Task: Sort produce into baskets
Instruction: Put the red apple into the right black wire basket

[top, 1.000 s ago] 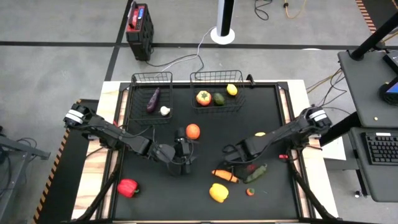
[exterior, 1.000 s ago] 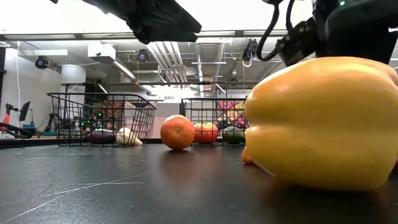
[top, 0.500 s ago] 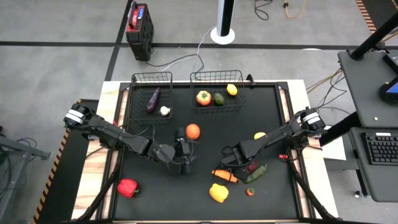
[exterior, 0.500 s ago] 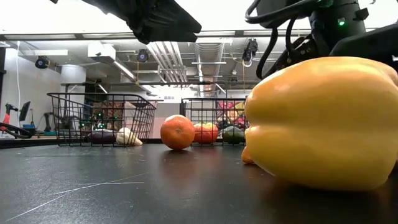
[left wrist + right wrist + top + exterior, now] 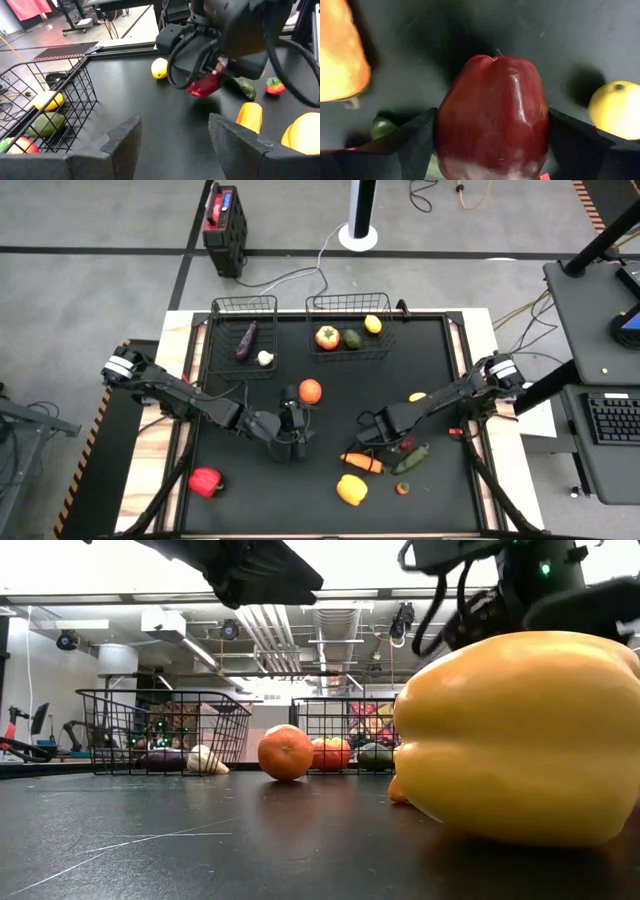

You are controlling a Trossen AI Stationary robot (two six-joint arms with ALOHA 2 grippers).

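My right gripper (image 5: 492,150) points down at the table's middle right (image 5: 402,442) and is shut on a dark red fruit (image 5: 492,115) with a small stem. The left wrist view shows that fruit (image 5: 204,86) under the right gripper. My left gripper (image 5: 175,131) stands open with nothing between its fingers at mid-table (image 5: 300,435), near an orange (image 5: 310,390). At the far edge stand a narrower basket (image 5: 244,300), holding an eggplant and a garlic, and a wider basket (image 5: 348,299), holding three fruits. My right gripper pinches the red fruit by its two opposite sides (image 5: 447,130) between its two fingers (image 5: 415,145). The fingers come from above, pointing down, and the stem end faces away from the wrist. Whether the fruit is clear of the table, I cannot tell.
Close around the red fruit lie a carrot (image 5: 360,462), a green cucumber (image 5: 412,457) and a lemon (image 5: 418,396). Near the front edge are a yellow pepper (image 5: 351,489), a small red piece (image 5: 402,487) and, at the left, a red pepper (image 5: 205,480).
My right gripper has tipped a little steeper over the red fruit, staying over the same spot.
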